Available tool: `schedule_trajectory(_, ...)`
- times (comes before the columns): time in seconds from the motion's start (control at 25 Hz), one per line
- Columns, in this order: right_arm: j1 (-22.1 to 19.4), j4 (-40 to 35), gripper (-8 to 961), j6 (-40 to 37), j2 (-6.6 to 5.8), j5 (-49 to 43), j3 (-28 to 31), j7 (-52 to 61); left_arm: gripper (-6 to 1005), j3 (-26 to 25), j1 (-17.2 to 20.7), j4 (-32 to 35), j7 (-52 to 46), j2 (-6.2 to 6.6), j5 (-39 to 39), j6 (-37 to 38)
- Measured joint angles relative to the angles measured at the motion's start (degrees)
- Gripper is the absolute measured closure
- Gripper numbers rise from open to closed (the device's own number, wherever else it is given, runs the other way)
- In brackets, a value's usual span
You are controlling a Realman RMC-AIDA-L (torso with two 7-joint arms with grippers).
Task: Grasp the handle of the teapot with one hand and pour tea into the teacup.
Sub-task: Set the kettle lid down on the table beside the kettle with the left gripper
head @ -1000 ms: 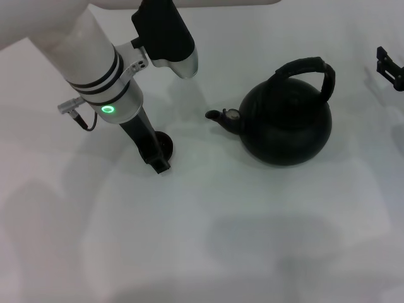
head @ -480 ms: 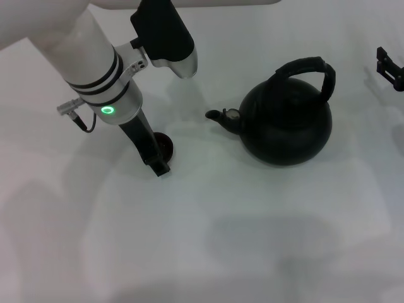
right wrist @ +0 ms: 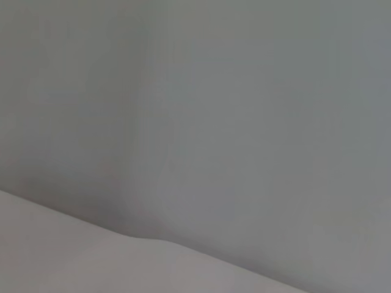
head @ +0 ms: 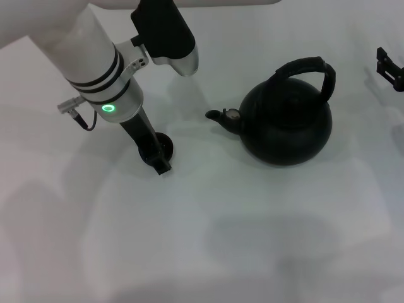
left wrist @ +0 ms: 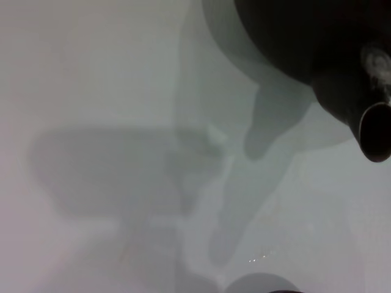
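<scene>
Now left gripper (head: 156, 156) sits at the teacup (head: 165, 146), finger state unclear; teapot (head: 287, 123) stands mid-table; right gripper (head: 390, 67) at right edge, unclear.

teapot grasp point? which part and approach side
Likely the handle: the black arch stands upright over the teapot, with open space beneath for fingers to close across its top. Coming from above on the robot's right seems best, since the spout points left and the right gripper waits on that side.

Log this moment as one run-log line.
left gripper: at teacup | teapot: on table, handle ungrasped | right gripper: parked far right | pour: not started
</scene>
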Motion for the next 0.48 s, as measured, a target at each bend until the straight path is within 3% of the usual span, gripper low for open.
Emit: schedule_trajectory(0.48,-0.14,0.00,110,0.02,0.00,0.00,0.00,0.00,183,0.80,2.26,6.46,-1.75,0.22,1.82,3.80)
